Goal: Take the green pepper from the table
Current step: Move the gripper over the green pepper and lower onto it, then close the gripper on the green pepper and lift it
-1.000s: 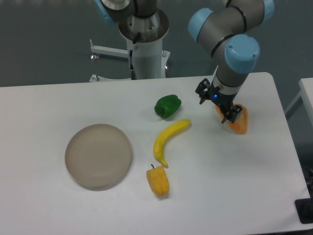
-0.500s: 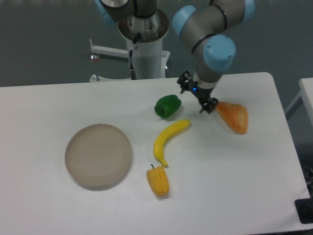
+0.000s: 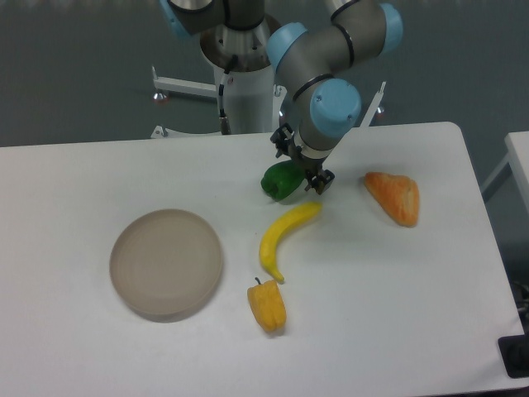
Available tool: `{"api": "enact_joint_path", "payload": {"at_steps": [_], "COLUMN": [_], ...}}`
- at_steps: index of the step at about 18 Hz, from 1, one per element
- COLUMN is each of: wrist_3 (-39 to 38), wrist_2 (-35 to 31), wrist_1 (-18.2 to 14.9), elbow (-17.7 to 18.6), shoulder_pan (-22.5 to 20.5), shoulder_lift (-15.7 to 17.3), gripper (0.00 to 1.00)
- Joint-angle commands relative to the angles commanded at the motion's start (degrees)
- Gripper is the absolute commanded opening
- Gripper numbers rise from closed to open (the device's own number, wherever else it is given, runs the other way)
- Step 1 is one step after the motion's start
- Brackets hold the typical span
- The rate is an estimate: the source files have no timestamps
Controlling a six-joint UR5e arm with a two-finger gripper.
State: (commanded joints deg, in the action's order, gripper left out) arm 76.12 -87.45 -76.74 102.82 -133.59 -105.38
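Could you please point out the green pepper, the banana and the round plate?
green pepper [image 3: 276, 181]: fixed camera view, on its exposed left side beside the gripper.
banana [image 3: 283, 234]: fixed camera view, mid-body of the curve.
plate [image 3: 132, 289]: fixed camera view, on its lower-left rim.

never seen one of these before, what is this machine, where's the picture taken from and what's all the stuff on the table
This is a robot arm with grey tubes and blue joint caps, fixed behind a white table. The picture comes from one fixed camera looking down from the front. At the arm's tip is a small black two-finger gripper, right over the green pepper, partly hiding it. Its fingers are open, not closed on the pepper, and the pepper still looks to be on the table. Also there: a banana, a yellow-orange pepper, an orange wedge-shaped piece and a round grey-beige plate.
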Motion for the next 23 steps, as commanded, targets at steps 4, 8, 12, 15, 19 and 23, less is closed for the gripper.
{"api": "enact_joint_path", "payload": {"at_steps": [4,8,12,15,19,23], "wrist_3": [-1.1,-1.6,-1.1,-1.5,-1.8,-1.6], "wrist_2": [0.0,-1.8,-1.8,-1.0,-0.9,-1.5], "wrist_1": [5.8,5.6,3.4,-2.7,-3.1,-3.1], "elbow": [3.5,1.9,-3.6,-13.3,-21.1,-29.2], "shoulder_pan": [0.1,-0.3,-3.4,-3.6,-3.7,-3.4], "shoulder_lift": [-0.5,-0.3,0.5,-1.0,-5.4,-10.6], "gripper": [0.82,0.18,0.17,0.18,0.18,0.18]}}
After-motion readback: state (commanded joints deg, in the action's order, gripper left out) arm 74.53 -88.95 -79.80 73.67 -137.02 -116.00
